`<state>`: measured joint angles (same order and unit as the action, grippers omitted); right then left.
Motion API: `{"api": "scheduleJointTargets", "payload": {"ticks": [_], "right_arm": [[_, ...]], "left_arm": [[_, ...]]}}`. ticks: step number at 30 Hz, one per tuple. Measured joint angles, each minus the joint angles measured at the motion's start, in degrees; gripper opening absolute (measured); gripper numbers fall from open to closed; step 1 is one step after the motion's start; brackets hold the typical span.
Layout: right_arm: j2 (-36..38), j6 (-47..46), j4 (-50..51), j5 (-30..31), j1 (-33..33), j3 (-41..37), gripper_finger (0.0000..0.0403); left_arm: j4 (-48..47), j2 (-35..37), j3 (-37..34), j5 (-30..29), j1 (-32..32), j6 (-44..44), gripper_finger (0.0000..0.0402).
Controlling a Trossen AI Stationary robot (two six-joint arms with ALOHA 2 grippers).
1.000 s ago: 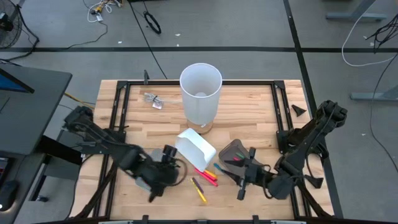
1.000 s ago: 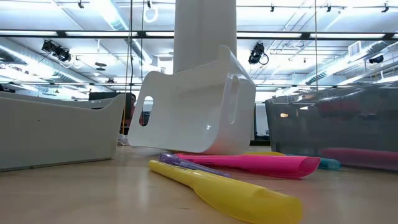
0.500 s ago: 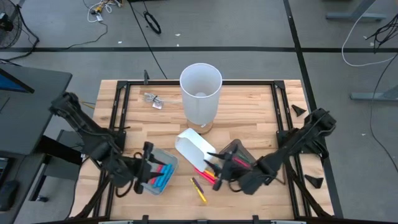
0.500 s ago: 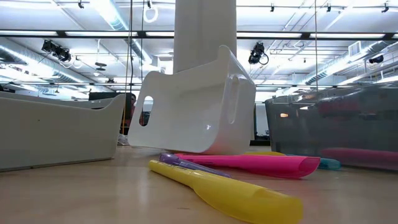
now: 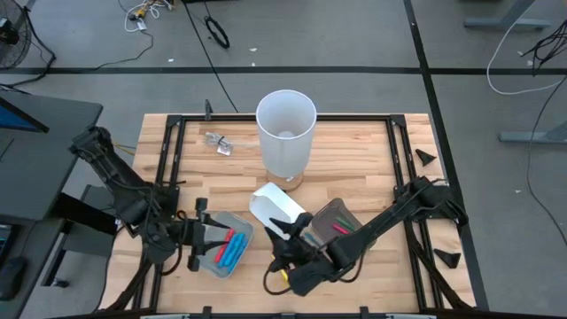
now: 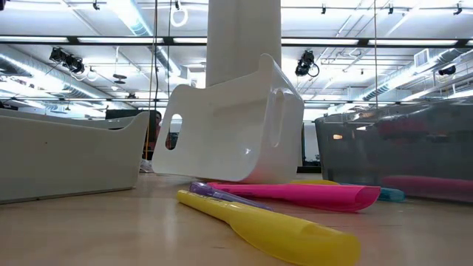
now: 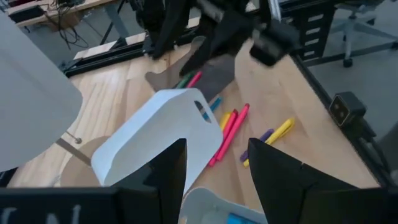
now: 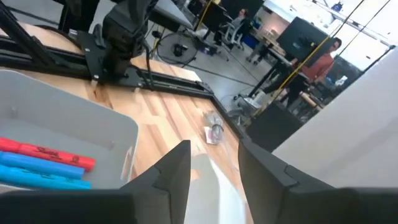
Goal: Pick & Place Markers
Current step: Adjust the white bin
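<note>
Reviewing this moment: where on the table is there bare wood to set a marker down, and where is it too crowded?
Bare wood lies right of the tall white cylinder up to the frame rail, and left of it around the small clear item. The front middle is crowded: tipped white bin, loose markers, grey tray, dark tray, left gripper and right gripper.

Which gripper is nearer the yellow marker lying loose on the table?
Right. The right gripper hangs high above the yellow marker; the left gripper is off beside the grey tray.

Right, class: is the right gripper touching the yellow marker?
Apart. The low view shows the yellow marker lying bare on the table, with no finger on it; the right gripper hangs above.
</note>
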<state>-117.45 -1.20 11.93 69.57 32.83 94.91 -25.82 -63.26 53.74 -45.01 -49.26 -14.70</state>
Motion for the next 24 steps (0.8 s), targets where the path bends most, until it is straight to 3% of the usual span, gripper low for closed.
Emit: {"api": "scheduleJointTargets", "payload": {"ticks": [9,19,24], "right_arm": [[-1.83,-10.55,7.22,-0.38,-0.73,0.21,0.0135],[-1.83,-29.09,22.98,-11.65,-3.48,0.22,0.0135],[-1.83,-31.13,27.7,-13.66,-4.8,0.22,0.0135]], "left_arm": [[0.77,-0.04,0.0,0.2,-0.52,-0.11,0.0177],[0.74,-0.04,0.0,0.46,-0.5,0.33,0.0177],[0.58,-0.04,0.02,1.17,-0.5,0.78,0.0177]]}}
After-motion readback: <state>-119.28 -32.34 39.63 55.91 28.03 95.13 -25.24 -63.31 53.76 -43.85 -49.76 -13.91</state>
